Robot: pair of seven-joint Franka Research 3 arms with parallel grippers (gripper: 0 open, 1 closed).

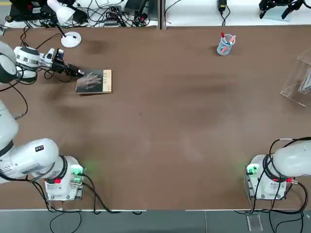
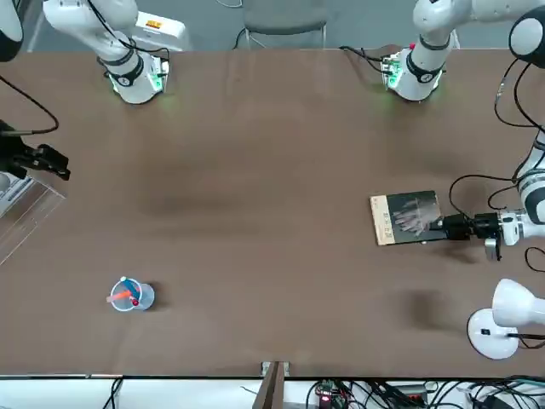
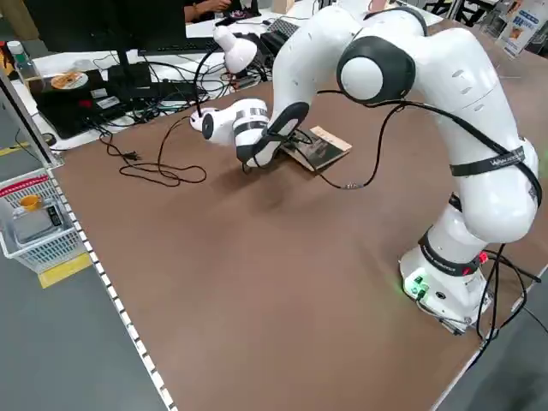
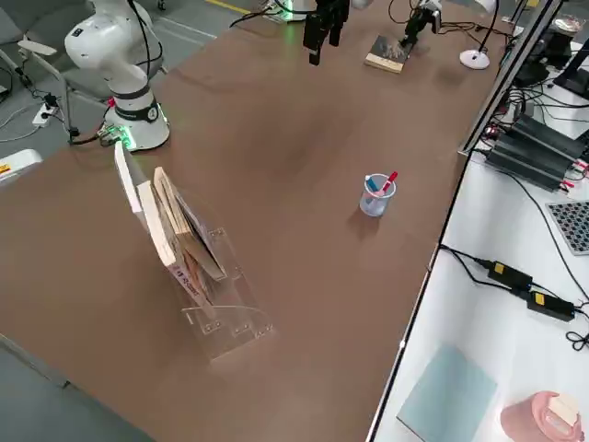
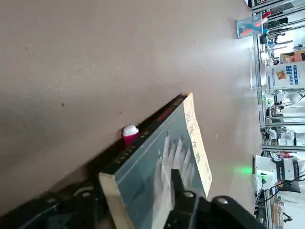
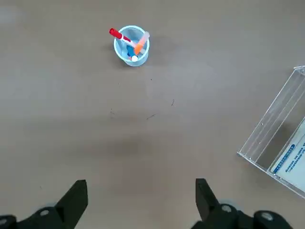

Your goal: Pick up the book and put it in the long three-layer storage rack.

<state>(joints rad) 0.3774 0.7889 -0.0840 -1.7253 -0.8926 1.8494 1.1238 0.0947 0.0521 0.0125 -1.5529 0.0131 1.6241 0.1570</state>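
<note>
I read no clear title on the book (image 1: 95,81); dark characters ran down its cream strip, too small for me to make out. The arm (image 3: 479,163) carried small lettering I could not read. A card in the rack (image 4: 198,267) showed blue print, also illegible.

The book was thin and rectangular, with a dark grey-green cover bearing a pale hand picture and a cream strip along one edge. It sat on the table (image 1: 170,126) at the far left, near the white lamp (image 1: 65,24).

The left gripper (image 1: 77,73) lay level at the book's left edge, one finger (image 5: 178,183) over the cover and the other below it; the jaws straddled the book, and I could not tell whether they pinched it.

The right gripper (image 6: 138,200) hung spread wide above bare table, near the pen cup (image 6: 131,44). The rack stood at the right edge.
</note>
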